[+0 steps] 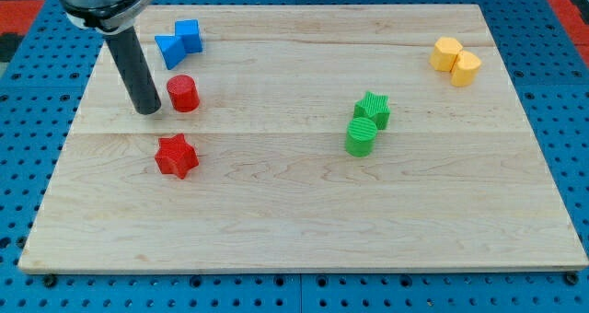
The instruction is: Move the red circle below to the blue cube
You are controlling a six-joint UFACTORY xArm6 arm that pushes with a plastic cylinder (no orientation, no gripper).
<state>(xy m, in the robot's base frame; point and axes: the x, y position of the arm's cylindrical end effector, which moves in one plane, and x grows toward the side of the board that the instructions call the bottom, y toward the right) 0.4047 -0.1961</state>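
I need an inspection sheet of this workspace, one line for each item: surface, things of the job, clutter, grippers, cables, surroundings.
Surface: light wooden board, flat, no damage seen.
Job's things: red circle sits just below the blue cube, apart from it; a blue triangular block touches the cube's left.
Clutter: red star below the circle; green star touching a green cylinder; two yellow blocks touching, at the view's top right.
Grippers: my right one in view; my tip stands just to the view's left of the red circle, with a small gap.
Cables: nothing seen.
Surroundings: blue perforated base around the board.
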